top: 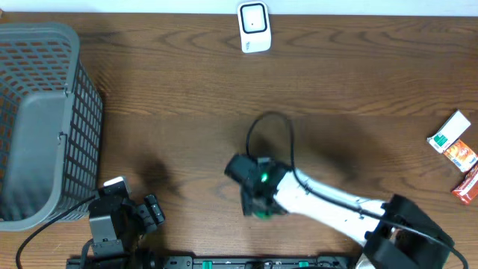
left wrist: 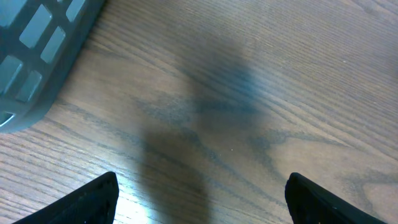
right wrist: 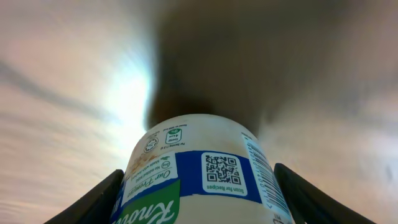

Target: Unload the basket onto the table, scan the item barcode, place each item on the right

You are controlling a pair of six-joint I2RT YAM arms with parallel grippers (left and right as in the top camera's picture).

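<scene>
Basket (top: 45, 119) comes first, a grey mesh one at the far left of the bench (top: 172, 97), just to the outer side of the left end effector (left wrist: 202, 190). We see its corner at the upper left of the left wrist view. That end effector is released: its two dark fingers (left wrist: 93, 199) stand wide apart with only bare wood grain and a soft shadow between them, and it grasps nothing.

Well ahead of both end effectors, by the far edge of the bench, sits the white scanner (top: 254, 28), closer in line with the right one than the left.

Near the middle of the bench the right end effector (right wrist: 198, 180) is wrapped around the item, a pale container (right wrist: 193, 155) with a blue and green label. The container sits squarely between the two fingers, each of them close along its side. They are clenched on it, not merely flanking it. A QR code (right wrist: 222, 172) on the blue band faces the wrist camera, and a barcode (right wrist: 264, 180) runs down the label edge nearest the finger on the right of that view. From overhead the container is almost wholly hidden under the end effector.

Well out to the right of it, by the bench edge, lie three small packets (top: 457, 153), one white and green, the others orange and red.
</scene>
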